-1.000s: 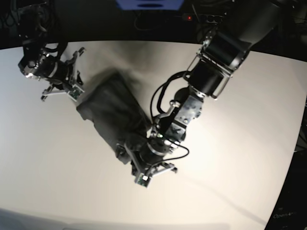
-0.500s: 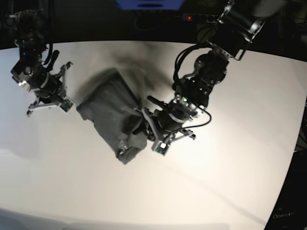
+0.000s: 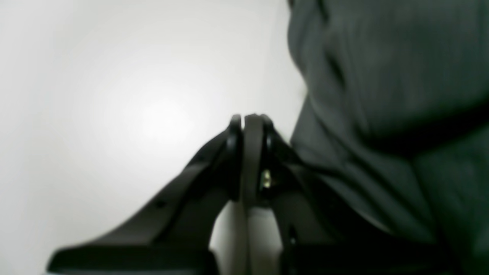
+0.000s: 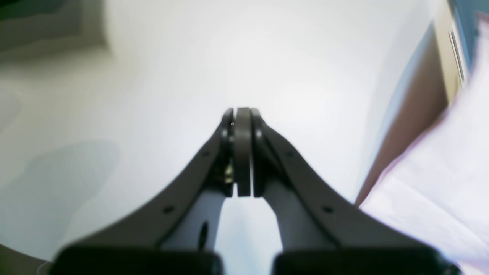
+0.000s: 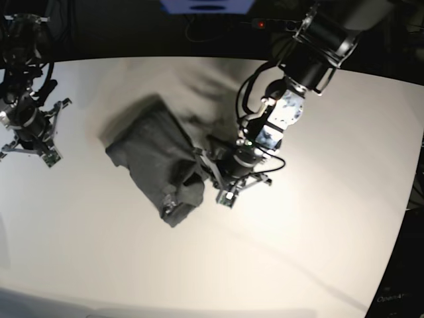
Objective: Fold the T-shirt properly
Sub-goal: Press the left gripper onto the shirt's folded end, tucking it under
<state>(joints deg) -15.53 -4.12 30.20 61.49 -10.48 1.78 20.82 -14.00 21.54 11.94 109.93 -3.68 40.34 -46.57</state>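
**Both end effectors empty, T-shirt bunched mid-worktop**

Your left end effector (image 5: 228,189) has its fingers pressed together on nothing, just beside the T-shirt (image 5: 156,159); your right end effector (image 5: 30,142), fingers likewise together, sits well apart near the worktop (image 5: 318,252) edge. The T-shirt lies toward the far edge, its long axis diagonal, running from far edge toward near edge. Risk: the lumpy near end looks loose, so a careless pinch there may grab several layers and drag the fold open.

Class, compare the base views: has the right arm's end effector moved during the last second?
Yes. The right end effector has drawn away from the T-shirt, toward the view's left table edge.
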